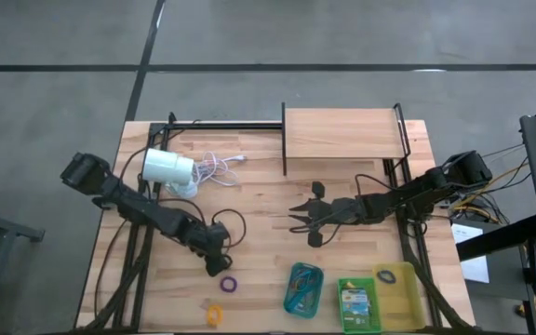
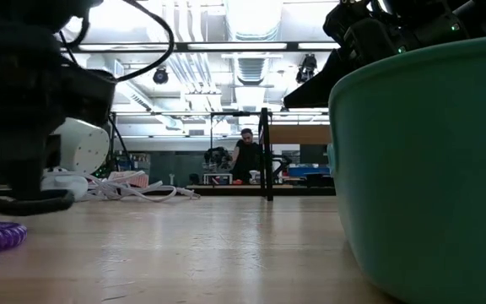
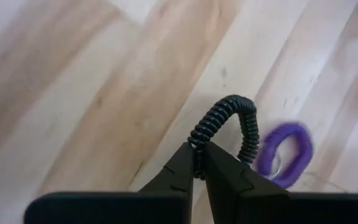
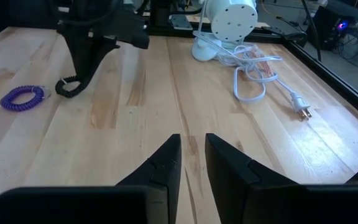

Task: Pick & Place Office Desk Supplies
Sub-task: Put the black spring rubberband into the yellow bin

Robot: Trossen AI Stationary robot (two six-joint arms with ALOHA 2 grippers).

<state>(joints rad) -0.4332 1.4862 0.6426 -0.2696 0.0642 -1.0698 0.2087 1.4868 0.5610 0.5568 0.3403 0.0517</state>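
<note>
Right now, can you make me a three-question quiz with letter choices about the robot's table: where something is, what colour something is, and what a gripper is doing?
1. Where does the purple coil loop lie?
A. on the bare table
B. in the teal tray
C. on the wooden shelf

2. What colour is the tray that holds the crayon box?
A. red
B. green
C. white

3. What is the left gripper doing?
A. pinching the black coil loop
B. holding the lamp
C. holding the crayon box

Answers:
1. A: the high view shows it on the wood beside the left gripper, outside the teal tray.
2. B: the box sits in the green tray.
3. A: the left wrist view shows its fingers shut on the black coil loop.
</note>
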